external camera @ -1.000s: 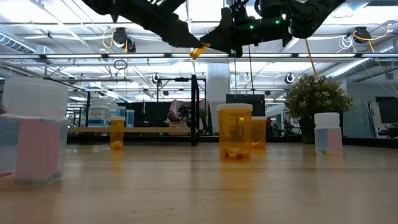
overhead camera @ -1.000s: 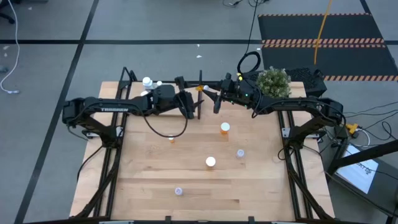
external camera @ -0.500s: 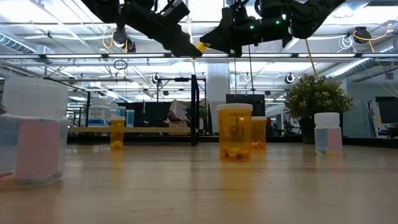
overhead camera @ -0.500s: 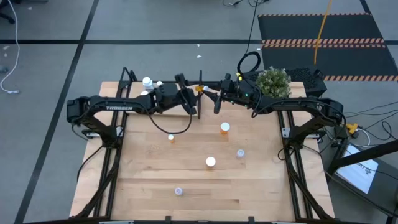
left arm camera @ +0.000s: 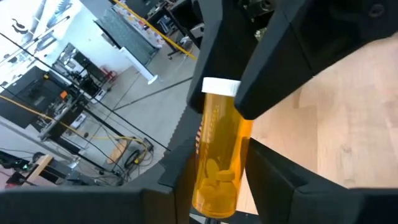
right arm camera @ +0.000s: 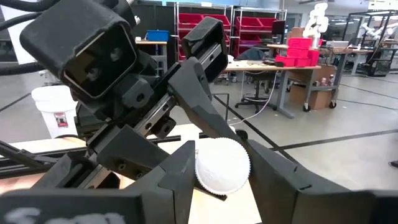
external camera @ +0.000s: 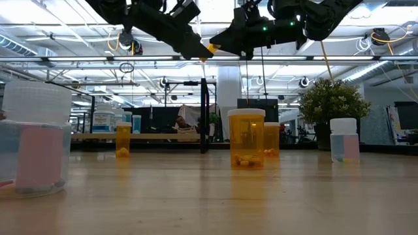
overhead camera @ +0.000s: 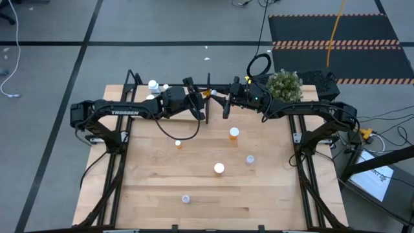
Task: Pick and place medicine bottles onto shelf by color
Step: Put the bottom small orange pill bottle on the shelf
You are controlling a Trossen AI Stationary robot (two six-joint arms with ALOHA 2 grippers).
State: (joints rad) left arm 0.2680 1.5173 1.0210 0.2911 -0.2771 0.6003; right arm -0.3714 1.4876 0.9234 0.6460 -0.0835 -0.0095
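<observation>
- The left hand (overhead camera: 202, 102) and the right hand (overhead camera: 217, 98) meet in the air at about 12 o'clock over the tabletop (overhead camera: 272, 188). Both are closed on one orange bottle (left arm camera: 219, 155), which looks like a handover above the shelf's black divider (overhead camera: 208, 103).
- Nearest, at 6 o'clock, a pale bottle (overhead camera: 185, 199) stands loose.
- Mid-table, a white-capped bottle (overhead camera: 219, 169), another pale one (overhead camera: 250, 158), an orange one (overhead camera: 233, 134) and a small orange one (overhead camera: 178, 144) also wait.
- Far off, at 11 o'clock, white bottles (overhead camera: 154, 85) already stand on the shelf (overhead camera: 139, 97).
- By my count, roughly half remains: at least five loose, plus the one held.
</observation>
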